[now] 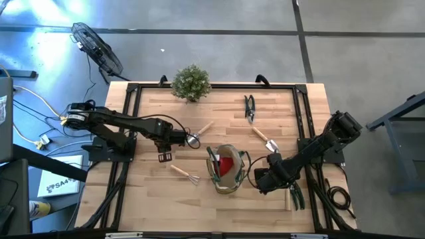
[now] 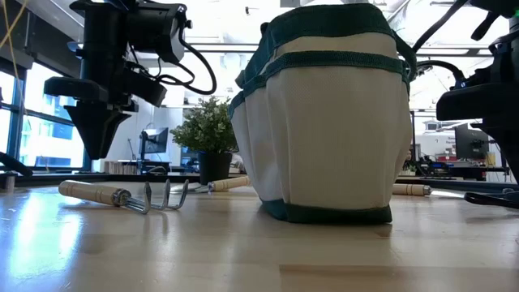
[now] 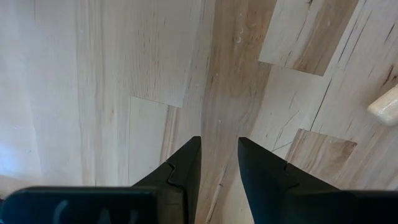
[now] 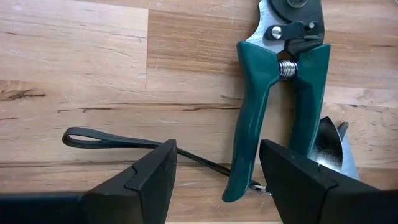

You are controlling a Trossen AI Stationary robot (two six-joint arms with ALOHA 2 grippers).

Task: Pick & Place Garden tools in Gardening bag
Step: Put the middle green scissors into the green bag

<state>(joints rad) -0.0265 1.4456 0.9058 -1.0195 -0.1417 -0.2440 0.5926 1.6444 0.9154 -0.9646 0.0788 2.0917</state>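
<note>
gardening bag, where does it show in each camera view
High view: gardening bag at lower centre of the table, between the arms.
Low view: gardening bag fills the centre, close up.
Left wrist view: not in it.
Right wrist view: not in it.
Shared landmark: the rake lying beside the bag, also in the low view.
</note>
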